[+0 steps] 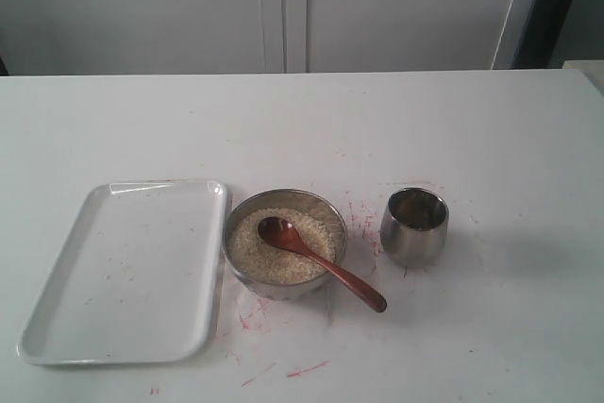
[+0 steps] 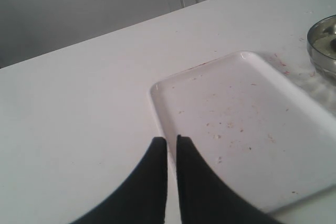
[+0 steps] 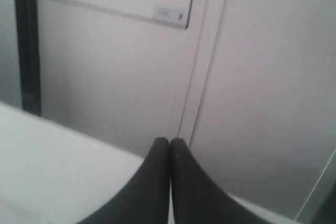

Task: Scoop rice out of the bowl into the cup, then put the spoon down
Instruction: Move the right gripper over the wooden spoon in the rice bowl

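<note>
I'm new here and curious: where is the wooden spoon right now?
In the exterior view, the spoon rests with its head on the rice in the bowl, left of the cup, its handle poking over the near rim.

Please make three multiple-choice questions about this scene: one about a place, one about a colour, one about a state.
1. Where is the cup? A. on the tray B. on the table, right of the bowl C. inside the bowl
2. What colour is the spoon? A. reddish-brown B. white C. blue
3. How is the right claw? A. wide open B. shut on the spoon C. shut, empty

1 B, it stands beside the bowl; 2 A, dark glossy wood; 3 C, its tips meet around nothing.
</note>
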You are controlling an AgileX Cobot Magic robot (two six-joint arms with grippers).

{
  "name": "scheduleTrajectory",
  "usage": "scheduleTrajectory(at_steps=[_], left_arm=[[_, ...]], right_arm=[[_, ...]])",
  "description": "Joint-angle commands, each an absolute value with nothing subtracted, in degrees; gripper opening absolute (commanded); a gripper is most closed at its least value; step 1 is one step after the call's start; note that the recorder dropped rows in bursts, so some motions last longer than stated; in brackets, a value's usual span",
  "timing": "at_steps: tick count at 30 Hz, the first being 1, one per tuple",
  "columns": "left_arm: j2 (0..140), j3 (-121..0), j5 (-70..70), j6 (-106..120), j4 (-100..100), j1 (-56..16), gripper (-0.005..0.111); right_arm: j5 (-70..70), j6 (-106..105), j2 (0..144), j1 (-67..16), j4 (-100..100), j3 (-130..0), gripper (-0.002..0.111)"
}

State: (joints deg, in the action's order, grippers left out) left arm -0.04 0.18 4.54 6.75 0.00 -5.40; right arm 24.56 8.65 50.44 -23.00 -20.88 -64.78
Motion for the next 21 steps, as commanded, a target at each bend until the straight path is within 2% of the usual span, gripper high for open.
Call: scheduleTrajectory(at_steps=[1,9,16,21], left_arm=[[0.0,0.0,4.39,6.47,0.0,-5.31,0.014],[0.0,0.0,4.39,6.47,0.0,-5.31,0.014],[0.0,0.0,4.39,6.47,0.0,-5.31,0.014],[0.0,0.0,4.39,6.47,0.0,-5.31,0.014]], right_arm=[[33.89,-7.46,54.11,-27.46,-10.65,-64.47,0.0],[46.81,-31.4,62.01,-28.65,12.0,-64.57,0.0],[53.7,-28.55,70.24,-28.65,14.69,-66.81,0.0],[53.82,-26.75,75.04,-28.65,14.69,-68.6,0.0]])
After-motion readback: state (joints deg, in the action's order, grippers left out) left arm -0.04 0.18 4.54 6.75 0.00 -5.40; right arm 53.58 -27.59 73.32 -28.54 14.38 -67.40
